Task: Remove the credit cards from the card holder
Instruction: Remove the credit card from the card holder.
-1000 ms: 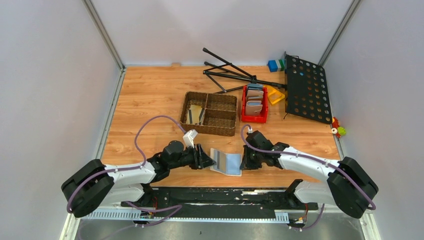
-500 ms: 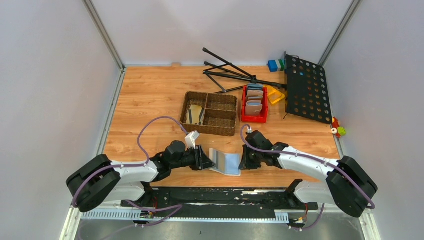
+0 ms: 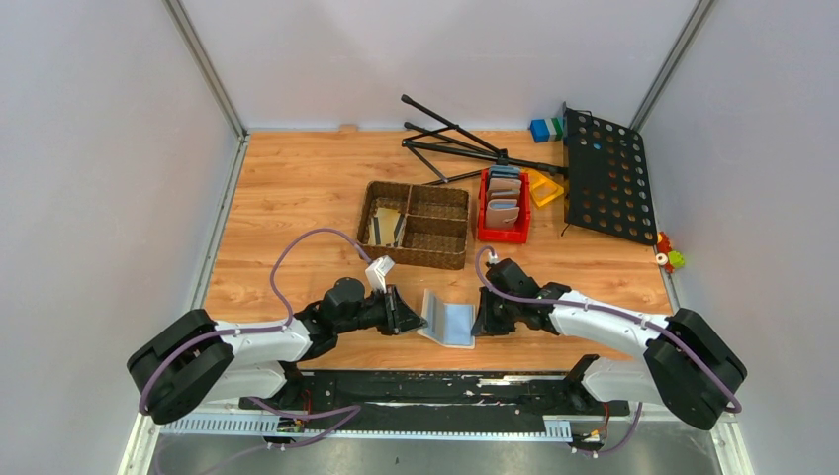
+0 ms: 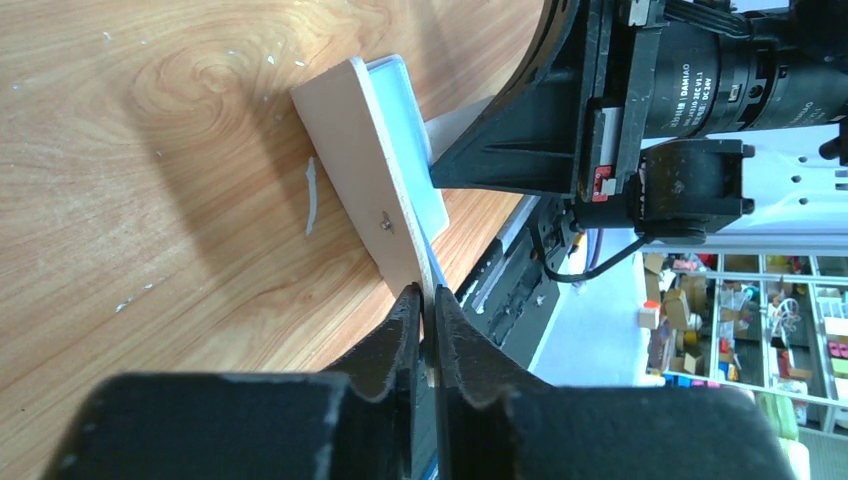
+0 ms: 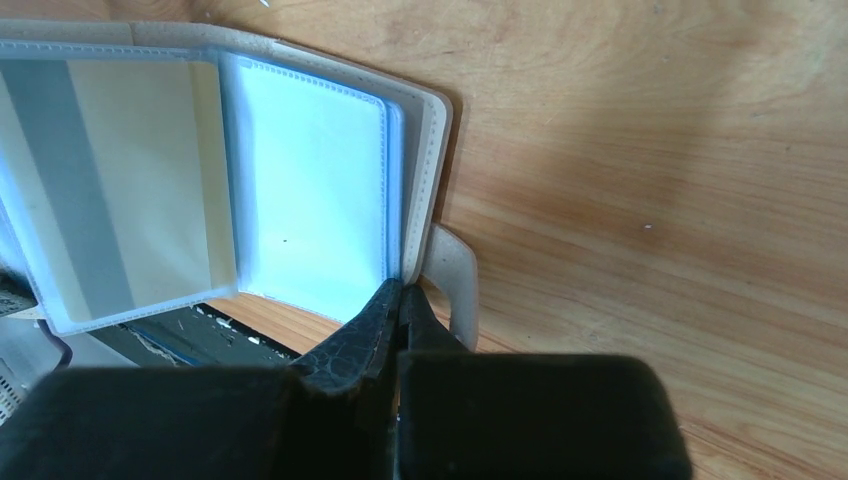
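Inside the card holder (image 5: 432,150), clamped by left pincer (image 4: 428,298) and right pincer (image 5: 398,292), sits a tan-gold credit card (image 5: 100,215).

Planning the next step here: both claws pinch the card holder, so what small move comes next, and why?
Probably release the right claw and re-grip the striped card: it sits in its clear sleeve, while the left claw pins the card holder by its edge.
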